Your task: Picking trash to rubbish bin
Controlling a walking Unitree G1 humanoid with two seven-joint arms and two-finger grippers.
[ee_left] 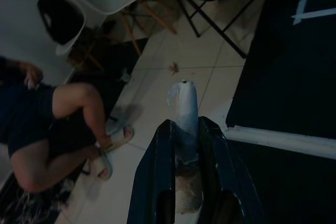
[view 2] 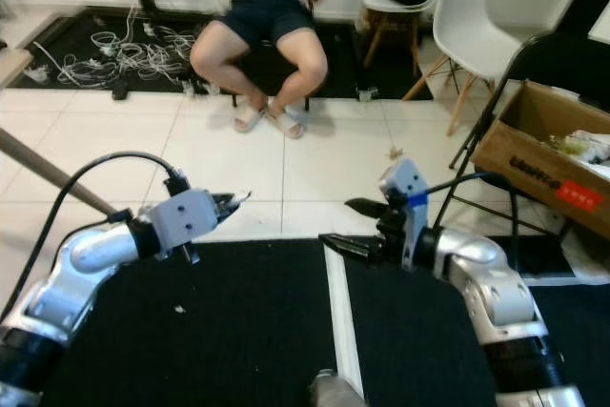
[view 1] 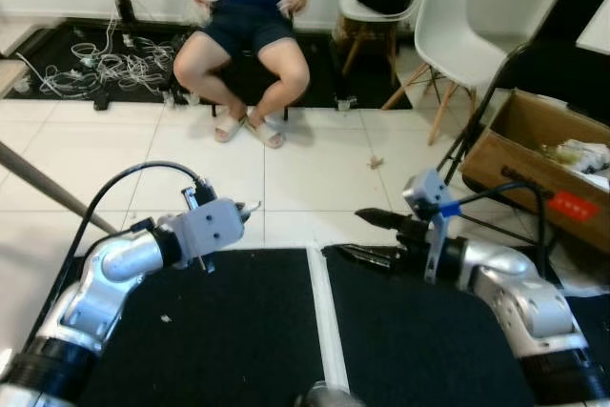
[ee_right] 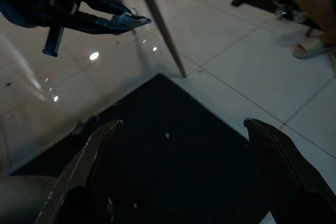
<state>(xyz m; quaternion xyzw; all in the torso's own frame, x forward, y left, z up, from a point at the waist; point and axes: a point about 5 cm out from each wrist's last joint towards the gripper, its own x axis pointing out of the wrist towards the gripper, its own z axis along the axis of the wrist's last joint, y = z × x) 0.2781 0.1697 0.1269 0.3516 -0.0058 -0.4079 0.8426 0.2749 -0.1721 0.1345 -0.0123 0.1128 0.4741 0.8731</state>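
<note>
The left gripper (ee_left: 181, 129) is raised over the far edge of a black floor mat (view 1: 238, 331), its 2 black fingers (ee_left: 155, 166) closed on a pale, crumpled piece of trash (ee_left: 182, 106) that sticks out past the fingertips; in the right eye view the same scrap shows as a small whitish tip at the front of the gripper (view 2: 232, 202). The right gripper (view 1: 367, 235) is held at about the same height on the opposite side, pointing inward toward the left one, with its 2 fingers (ee_right: 86, 166) spread wide apart and nothing between them. Both grippers hang above the line where the black mat meets the white tiled floor (view 1: 315, 173), and a pale strip (view 1: 324, 321) runs down the mat between the 2 arms. A grey slanted pole (view 1: 48, 188) crosses the tiles on the left side. A small brownish scrap (view 1: 376, 162) lies on the tiles well ahead of the right gripper. Beyond it a seated person (view 1: 250, 35) in dark shorts and pale sandals faces the robot, with a tangle of white cables (view 1: 105, 69) on a dark mat to that person's side. A white chair (view 1: 457, 30) stands further right, and an open cardboard box (view 1: 534, 154) holding crumpled material rests on a black folding chair at the far right
</note>
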